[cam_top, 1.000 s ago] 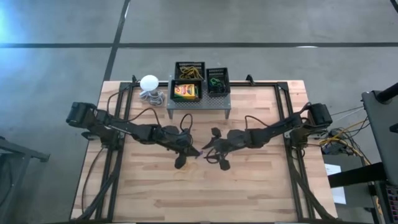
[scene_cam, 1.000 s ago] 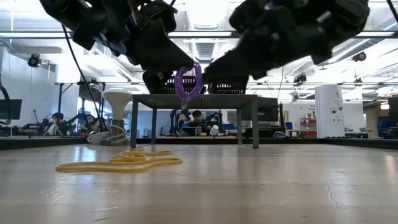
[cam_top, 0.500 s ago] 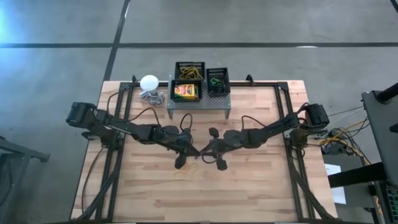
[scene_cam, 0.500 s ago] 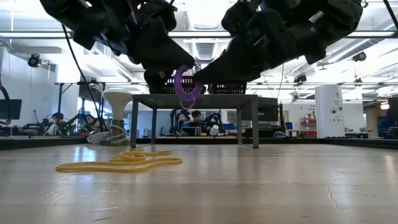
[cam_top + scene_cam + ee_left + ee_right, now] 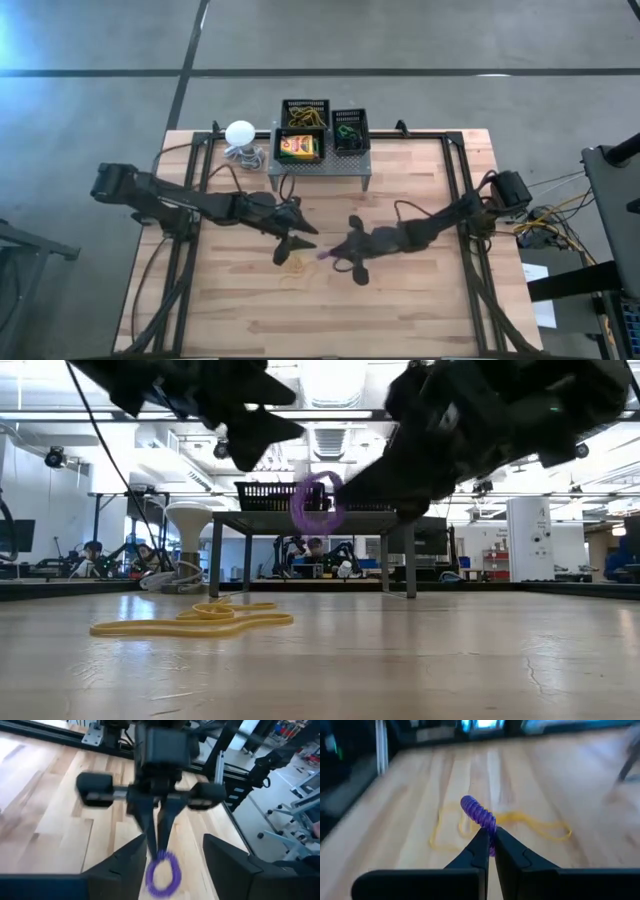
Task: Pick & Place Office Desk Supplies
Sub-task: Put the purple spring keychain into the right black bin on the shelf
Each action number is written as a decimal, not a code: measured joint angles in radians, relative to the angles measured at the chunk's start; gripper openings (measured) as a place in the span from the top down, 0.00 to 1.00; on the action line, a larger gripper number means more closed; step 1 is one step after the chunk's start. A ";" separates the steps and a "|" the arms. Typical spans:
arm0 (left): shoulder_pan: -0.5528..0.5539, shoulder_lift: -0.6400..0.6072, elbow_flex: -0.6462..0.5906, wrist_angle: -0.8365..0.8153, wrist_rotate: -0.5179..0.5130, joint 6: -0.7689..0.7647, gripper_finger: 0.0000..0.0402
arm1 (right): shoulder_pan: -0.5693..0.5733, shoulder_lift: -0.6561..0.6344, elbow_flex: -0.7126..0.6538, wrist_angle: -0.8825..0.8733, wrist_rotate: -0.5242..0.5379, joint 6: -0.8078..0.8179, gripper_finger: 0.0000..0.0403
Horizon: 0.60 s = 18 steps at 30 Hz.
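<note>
A small purple coil ring [image 5: 317, 505] hangs in the air over the middle of the table, with my right gripper [image 5: 335, 253] shut on it. My left gripper [image 5: 298, 240] stands open just to the ring's left and a little higher. In the left wrist view its two fingers [image 5: 117, 865] flank the ring [image 5: 162, 874] without touching it. A tan rubber band [image 5: 195, 620] lies flat on the wood beneath them. Black mesh trays [image 5: 305, 112] and a yellow-and-green box [image 5: 297, 148] sit on the grey stand [image 5: 320, 168] at the far edge. My right gripper pinches one spot of the ring's coiled rim [image 5: 490, 834] between its two fingertips. The fingers come from the table's right, slanting slightly down. The ring sticks out past the fingertips and hangs clear of the table, above the rubber band [image 5: 520, 822].
A white ball-shaped object [image 5: 240, 132] with a coiled cord rests at the far left beside the stand. A second mesh tray [image 5: 350, 130] holds green things. Bare wood lies toward the near edge [image 5: 320, 320].
My right gripper has shut on the purple ring. My left gripper has opened, let go of it, and risen. The ring has passed from left to right and now sits slightly lower and nearer the near edge.
</note>
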 joint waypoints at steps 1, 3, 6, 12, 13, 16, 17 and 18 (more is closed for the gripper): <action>0.000 -0.022 -0.001 -0.032 -0.001 0.000 0.49 | 0.015 0.004 -0.022 0.070 0.034 0.010 0.97; -0.001 -0.062 -0.002 -0.091 -0.009 0.000 0.47 | 0.041 0.004 -0.073 0.215 0.118 0.020 0.97; -0.008 -0.106 -0.010 -0.153 -0.024 0.001 0.47 | 0.058 0.005 -0.130 0.410 0.237 0.013 0.97; -0.035 -0.124 -0.057 -0.150 -0.174 0.019 0.50 | -0.005 -0.020 -0.133 0.654 0.431 -0.160 0.97; -0.039 -0.122 -0.067 -0.135 -0.200 0.018 0.51 | -0.035 -0.038 -0.127 0.646 0.469 -0.173 0.97; -0.045 -0.121 -0.104 -0.079 -0.255 0.003 0.52 | -0.157 -0.118 -0.104 0.568 0.524 -0.189 0.97; -0.044 -0.121 -0.115 -0.057 -0.267 -0.004 0.52 | -0.204 -0.156 -0.099 0.509 0.525 -0.177 0.97; -0.044 -0.121 -0.127 -0.034 -0.274 -0.012 0.52 | -0.249 -0.196 -0.085 0.428 0.525 -0.158 0.97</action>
